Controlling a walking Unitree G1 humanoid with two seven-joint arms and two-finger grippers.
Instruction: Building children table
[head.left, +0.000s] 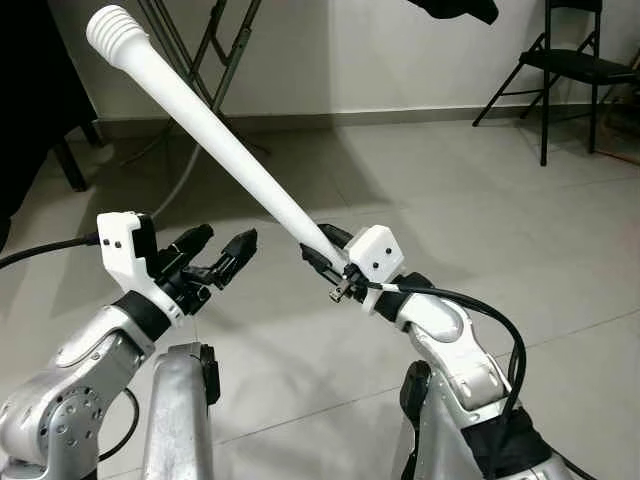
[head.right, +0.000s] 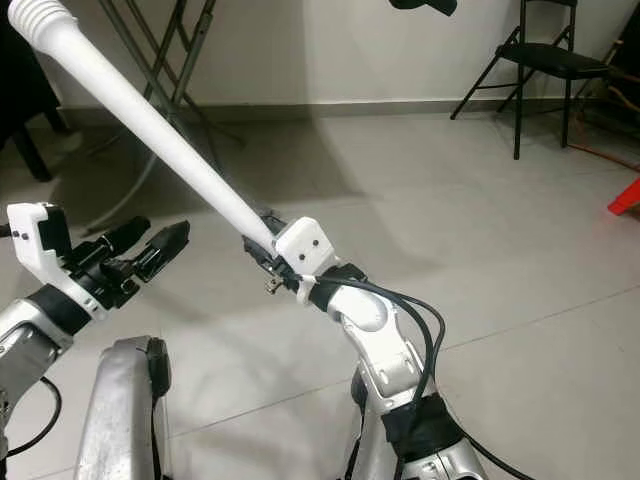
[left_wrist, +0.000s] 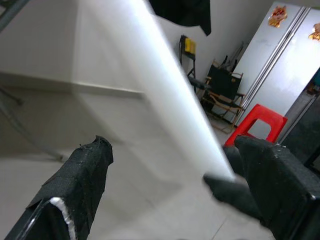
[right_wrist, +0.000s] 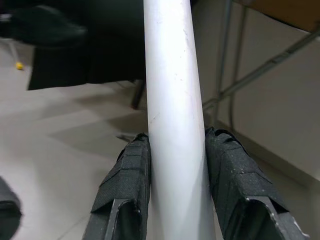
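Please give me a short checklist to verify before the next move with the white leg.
1. Right tool shut on the leg: ok; fingers press both sides.
2. Left tool open, empty: ok.
3. Leg's ribbed end free, pointing up and to the robot's left: ok.
4. Grip near the leg's lower end, long overhang: not ok for firm control, probably.
5. Tabletop location: cannot tell.
6. Folding chair stands far from the leg: ok.

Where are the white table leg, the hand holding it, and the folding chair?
white table leg (head.left: 215, 137), left eye view, mid-shaft.
right gripper (right_wrist: 175, 150), right wrist view, between fingertips clamping the leg.
folding chair (head.left: 580, 66), left eye view, seat.
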